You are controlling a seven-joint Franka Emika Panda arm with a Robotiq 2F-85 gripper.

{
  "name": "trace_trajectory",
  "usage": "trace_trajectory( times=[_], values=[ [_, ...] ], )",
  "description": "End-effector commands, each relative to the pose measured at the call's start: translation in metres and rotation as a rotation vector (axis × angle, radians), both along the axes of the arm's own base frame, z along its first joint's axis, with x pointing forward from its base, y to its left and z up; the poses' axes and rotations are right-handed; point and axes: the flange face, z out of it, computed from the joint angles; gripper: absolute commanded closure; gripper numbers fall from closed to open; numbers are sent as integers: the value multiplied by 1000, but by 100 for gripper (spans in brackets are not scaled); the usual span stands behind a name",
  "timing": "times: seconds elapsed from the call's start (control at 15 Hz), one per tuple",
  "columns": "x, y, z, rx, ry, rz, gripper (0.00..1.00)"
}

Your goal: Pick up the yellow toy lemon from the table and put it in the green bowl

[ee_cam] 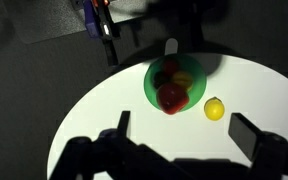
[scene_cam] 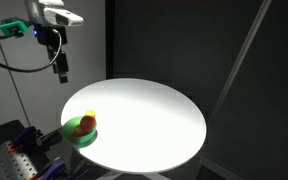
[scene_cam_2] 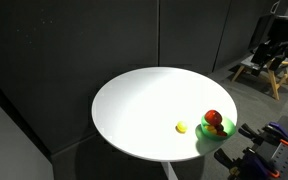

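Gripper (ee_cam: 179, 122): fingers spread wide apart and holding nothing. In the wrist view the two dark fingertips (ee_cam: 123, 118) come in from the bottom edge. In an exterior view the gripper (scene_cam: 60, 68) hangs high above the near rim of the counter, pointing down, well apart from everything on it.

Counter (scene_cam_2: 144, 105): large round white top, seen in all three views (scene_cam: 144, 115) (ee_cam: 104, 110).

Small bright yellow roundish toy lemon (ee_cam: 215, 109): lies on the bare counter just beside the green bowl, outside it and not touching the rim. Same in an exterior view (scene_cam_2: 181, 127).

Small shallow round bright green bowl (ee_cam: 150, 85): sits near the counter's edge (scene_cam_2: 227, 131) (scene_cam: 79, 138). A round red toy fruit (ee_cam: 171, 96) (scene_cam_2: 213, 118) lies inside it. Other coloured bits in the bowl are too blurred to identify.
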Motion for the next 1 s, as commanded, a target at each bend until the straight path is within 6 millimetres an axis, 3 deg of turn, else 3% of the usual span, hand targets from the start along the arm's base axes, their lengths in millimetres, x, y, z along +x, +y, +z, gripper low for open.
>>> trace_trajectory(
  times=[0.0,0.93],
  values=[
    [3,0,1,-1,-2,-4,0],
    [54,-2,4,0,-54,-16,0]
  ],
)
